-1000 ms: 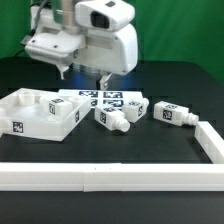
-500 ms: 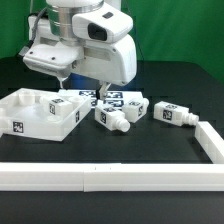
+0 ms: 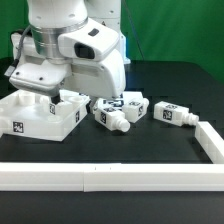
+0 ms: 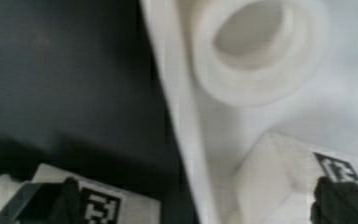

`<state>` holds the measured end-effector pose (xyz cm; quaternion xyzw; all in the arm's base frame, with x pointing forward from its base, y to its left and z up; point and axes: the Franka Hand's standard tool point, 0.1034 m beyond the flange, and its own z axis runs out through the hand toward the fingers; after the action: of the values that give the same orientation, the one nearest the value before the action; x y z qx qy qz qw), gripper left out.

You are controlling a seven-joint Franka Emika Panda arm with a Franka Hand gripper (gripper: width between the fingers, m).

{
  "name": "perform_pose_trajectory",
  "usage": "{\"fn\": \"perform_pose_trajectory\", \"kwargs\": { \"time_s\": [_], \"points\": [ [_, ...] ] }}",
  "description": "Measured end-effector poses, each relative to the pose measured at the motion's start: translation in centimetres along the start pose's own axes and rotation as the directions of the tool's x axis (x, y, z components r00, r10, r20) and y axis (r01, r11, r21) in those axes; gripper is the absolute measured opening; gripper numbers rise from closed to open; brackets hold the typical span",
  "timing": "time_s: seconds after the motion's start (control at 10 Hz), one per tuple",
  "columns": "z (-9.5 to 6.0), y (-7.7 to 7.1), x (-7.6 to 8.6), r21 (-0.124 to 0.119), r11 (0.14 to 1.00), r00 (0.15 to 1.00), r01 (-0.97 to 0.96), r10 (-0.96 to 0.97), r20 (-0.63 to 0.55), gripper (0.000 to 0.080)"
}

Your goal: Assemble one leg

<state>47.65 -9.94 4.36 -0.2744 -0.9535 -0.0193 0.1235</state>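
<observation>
The gripper [image 4: 190, 200] is spread wide, its fingertips [image 4: 41, 200] far apart and pinching nothing, over a corner hole [image 4: 256, 35] of the white square panel [image 3: 45, 125]. The leg [image 3: 111, 118] lies on its side on the black worktop [image 3: 150, 145], just beside the panel on the exterior view's right. Another leg [image 3: 172, 114] lies further to that side.

No words or numbers can be read from here, only black-and-white square tags [image 3: 168, 114] on the legs [image 3: 112, 118] and panel [image 3: 45, 125].
</observation>
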Motion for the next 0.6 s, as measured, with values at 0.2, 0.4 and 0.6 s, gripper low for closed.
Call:
{"fn": "perform_pose_trajectory", "kwargs": {
  "time_s": [0.2,0.4,0.6],
  "points": [
    [-0.6,-2.8,0.6,-0.026,0.995,0.994,-0.093,0.094,0.047,0.0649],
    [-1.4,-4.0,1.4,-0.021,0.987,0.985,-0.157,0.158,0.065,0.0649],
    [-1.0,-3.9,1.4,-0.022,0.987,0.986,-0.158,0.159,0.057,0.0649]
  ]
}}
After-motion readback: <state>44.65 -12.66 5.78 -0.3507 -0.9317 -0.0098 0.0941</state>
